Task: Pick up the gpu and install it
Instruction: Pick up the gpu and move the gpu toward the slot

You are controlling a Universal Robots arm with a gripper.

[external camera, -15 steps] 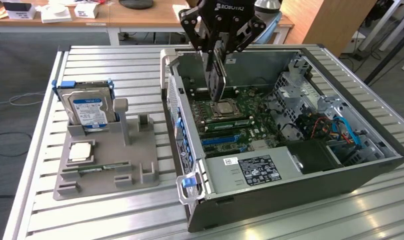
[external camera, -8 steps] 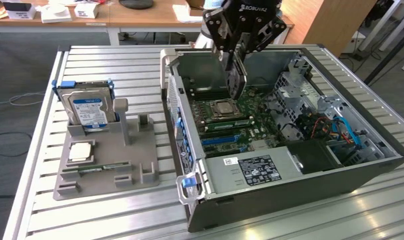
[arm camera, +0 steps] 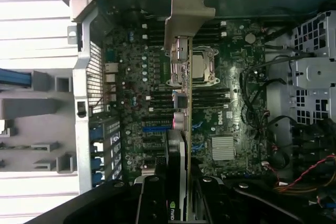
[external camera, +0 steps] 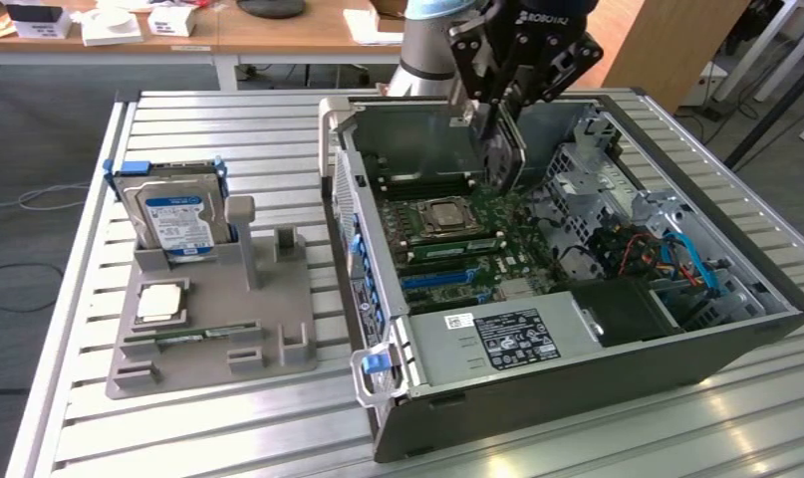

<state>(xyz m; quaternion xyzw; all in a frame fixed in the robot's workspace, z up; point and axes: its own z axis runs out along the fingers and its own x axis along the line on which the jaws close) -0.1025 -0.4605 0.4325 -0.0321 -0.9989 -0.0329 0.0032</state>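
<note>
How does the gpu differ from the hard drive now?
The gpu hangs in the gripper over the open case; the hard drive stands in the grey holder. The gpu is thin and dark; the hard drive is boxy, with a blue-white label. Both are upright.

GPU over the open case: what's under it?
Held edge-on by the end effector, the gpu hangs above the motherboard, crossing the CPU socket. The strip of board directly beneath it is covered.
</note>
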